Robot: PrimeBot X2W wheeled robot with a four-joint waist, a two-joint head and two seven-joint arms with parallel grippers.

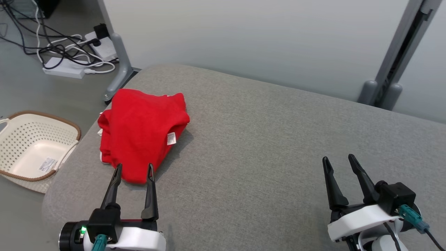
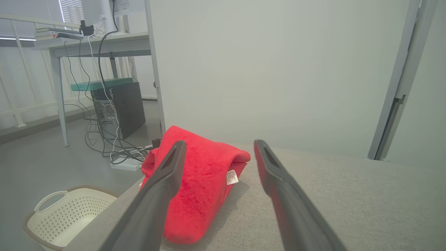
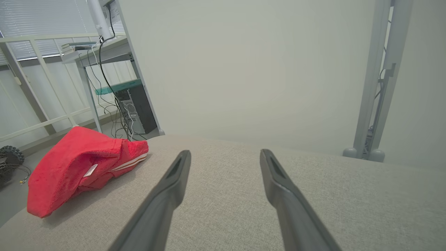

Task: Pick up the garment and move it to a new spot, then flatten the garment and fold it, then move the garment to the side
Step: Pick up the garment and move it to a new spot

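A red garment (image 1: pixel 141 134) lies bunched and folded over near the left edge of the grey cushioned surface (image 1: pixel 264 146); a white tag shows on it. It appears as a red heap (image 2: pixel 198 181) in the left wrist view and off to the left (image 3: pixel 80 165) in the right wrist view. My left gripper (image 1: pixel 134 169) is open just in front of the garment's near tip, fingers on either side of it, nothing held. My right gripper (image 1: pixel 338 159) is open at the lower right over bare cushion, far from the garment.
A cream perforated basket (image 1: pixel 33 150) with a brown rim stands on the floor left of the cushion. Cables and power strips (image 1: pixel 69 52) lie on the floor behind, beside a grey desk leg (image 1: pixel 120 59). A pale wall runs along the cushion's far side.
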